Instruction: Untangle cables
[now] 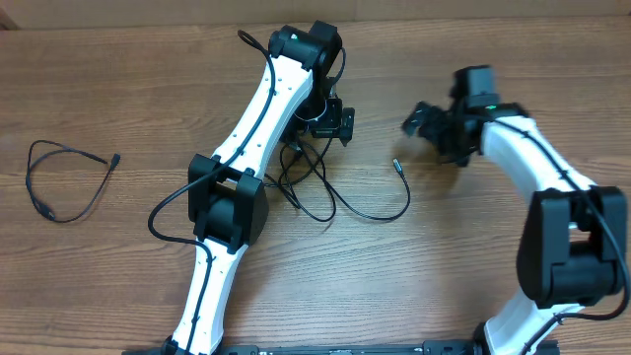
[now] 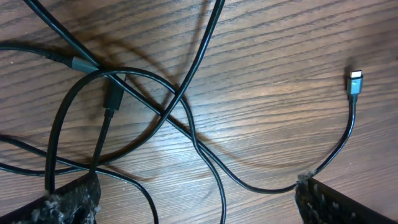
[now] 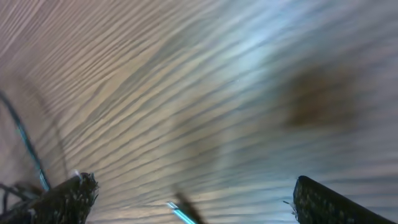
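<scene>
On the overhead view, the tangle (image 1: 308,182) of cables lies mid-bench (image 1: 118,79) beneath the wrist of the left arm (image 1: 261,108). The left jaws hang over its 12 o'clock edge, spread wide and holding nothing. One strand sweeps out of the knot toward 3 o'clock and ends in a loose plug (image 1: 397,166), which lies between the two arms at about 7 o'clock from the right jaws. The right arm (image 1: 523,158) carries them open and empty too. A separate cable (image 1: 64,182) lies in its own loose loop well apart at 9 o'clock, free of the rest as far as I can judge. I see no container anywhere. On the left wrist view, the fingers (image 2: 68,202) stand wide at the lower corners. The main crossing (image 2: 174,102) lies above the gap at about 11 o'clock, and most strands there run diagonally. The silver-tipped plug (image 2: 355,82) sits at 2 o'clock, its cord curving down to pass just beside the far finger. The right wrist view is blurred: bare wood grain between parted fingers (image 3: 68,196), and a thin bluish line (image 3: 25,143) at 9 o'clock that I cannot identify. I judge the left arm is nearer the knot and the right arm nearer the loose plug.
</scene>
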Motion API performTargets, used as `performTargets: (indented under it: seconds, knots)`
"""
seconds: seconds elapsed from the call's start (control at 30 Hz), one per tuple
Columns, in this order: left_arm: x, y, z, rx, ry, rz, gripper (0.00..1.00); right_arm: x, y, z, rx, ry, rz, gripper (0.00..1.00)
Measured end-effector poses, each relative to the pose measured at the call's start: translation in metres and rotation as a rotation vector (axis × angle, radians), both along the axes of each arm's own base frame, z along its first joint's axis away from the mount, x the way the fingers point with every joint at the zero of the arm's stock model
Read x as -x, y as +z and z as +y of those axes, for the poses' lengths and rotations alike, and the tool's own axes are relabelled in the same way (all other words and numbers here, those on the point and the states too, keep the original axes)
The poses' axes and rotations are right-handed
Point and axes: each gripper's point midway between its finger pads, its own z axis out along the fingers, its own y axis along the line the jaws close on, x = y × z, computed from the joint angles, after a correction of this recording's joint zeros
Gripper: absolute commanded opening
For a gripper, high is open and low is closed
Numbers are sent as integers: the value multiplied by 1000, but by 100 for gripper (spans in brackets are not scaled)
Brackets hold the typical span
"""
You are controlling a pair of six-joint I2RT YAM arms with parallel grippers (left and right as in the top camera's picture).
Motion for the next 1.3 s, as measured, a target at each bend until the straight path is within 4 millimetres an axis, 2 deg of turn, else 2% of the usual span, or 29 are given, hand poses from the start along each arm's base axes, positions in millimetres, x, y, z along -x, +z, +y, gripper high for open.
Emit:
performTargets:
  seconds: [0.3,0.53,0.67,1.3]
  knots:
    - [0,0,0,0,0,0,100,34,-10,-91,-28,-210,154,100]
    - [0,0,0,0,0,0,100,48,-11,-147,-44,-355,169,100]
    - [0,0,0,0,0,0,99,49,-11,-154,-45,-372,169,100]
    - [0,0,0,0,0,0,99,49,-11,-153,-47,-368,167,100]
